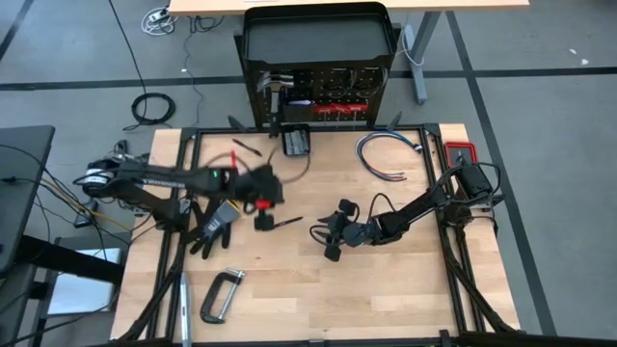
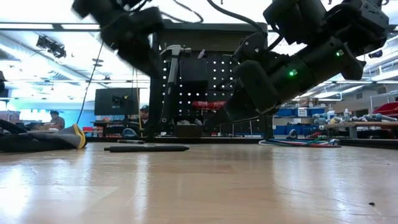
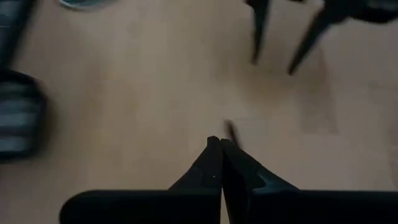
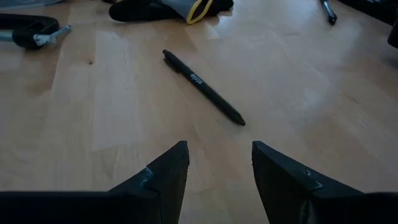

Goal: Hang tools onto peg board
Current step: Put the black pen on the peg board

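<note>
The right tool [image 4: 214,165], half open and empty, hovers near the black pen [image 4: 203,87]. It may roll away if nudged. The left tool [image 3: 221,144] is closed, empty, mid-tabletop.

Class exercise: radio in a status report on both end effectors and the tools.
Left end effector shut, empty, above table. Right end effector open, facing black pen. Hammer on peg board; C-clamp not yet hung. Path clear.

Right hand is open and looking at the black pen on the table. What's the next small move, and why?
Probably ease the right hand forward and down until its open fingers straddle the black pen, then close. The pen lies loose on the bare wooden table, just ahead of the fingers and apart from them, with nothing held yet. The left hand is shut and empty.
</note>
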Tool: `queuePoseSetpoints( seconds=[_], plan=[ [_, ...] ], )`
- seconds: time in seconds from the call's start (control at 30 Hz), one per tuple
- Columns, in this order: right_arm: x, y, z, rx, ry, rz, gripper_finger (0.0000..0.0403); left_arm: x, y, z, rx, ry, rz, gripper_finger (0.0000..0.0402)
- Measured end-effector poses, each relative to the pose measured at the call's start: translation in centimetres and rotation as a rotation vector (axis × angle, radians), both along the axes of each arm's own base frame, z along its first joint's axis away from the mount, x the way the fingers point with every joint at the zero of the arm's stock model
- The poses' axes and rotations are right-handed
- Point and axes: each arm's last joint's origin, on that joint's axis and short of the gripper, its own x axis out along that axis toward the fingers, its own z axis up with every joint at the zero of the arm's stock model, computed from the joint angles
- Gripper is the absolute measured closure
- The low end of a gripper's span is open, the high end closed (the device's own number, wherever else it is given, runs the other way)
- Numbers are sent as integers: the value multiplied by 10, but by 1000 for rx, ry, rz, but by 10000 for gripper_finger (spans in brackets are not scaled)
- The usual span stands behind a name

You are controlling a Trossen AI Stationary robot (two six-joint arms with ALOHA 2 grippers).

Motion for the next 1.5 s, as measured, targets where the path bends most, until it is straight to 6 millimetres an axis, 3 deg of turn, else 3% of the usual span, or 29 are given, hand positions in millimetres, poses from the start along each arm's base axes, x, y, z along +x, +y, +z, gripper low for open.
queuePoseSetpoints(
  seconds=[0.17, 0.47, 0.83, 1.03, 1.5],
  plan=[
    [2, -8, 0, -25, 10, -3, 200, -10, -19, -44, -54, -34, 19, 381],
    [32, -50, 24, -40, -41, 25, 164, -34, -30, -86, -91, 53, 24, 362],
    [38, -55, 33, -22, -115, 5, 167, -69, -35, -134, -71, -145, 5, 308],
    [39, -56, 34, -7, -126, -8, 171, -82, -34, -151, -86, -205, -7, 284],
    [40, -62, 38, -3, -174, -27, 174, -75, -35, -173, -71, -181, 15, 288]
  ],
)
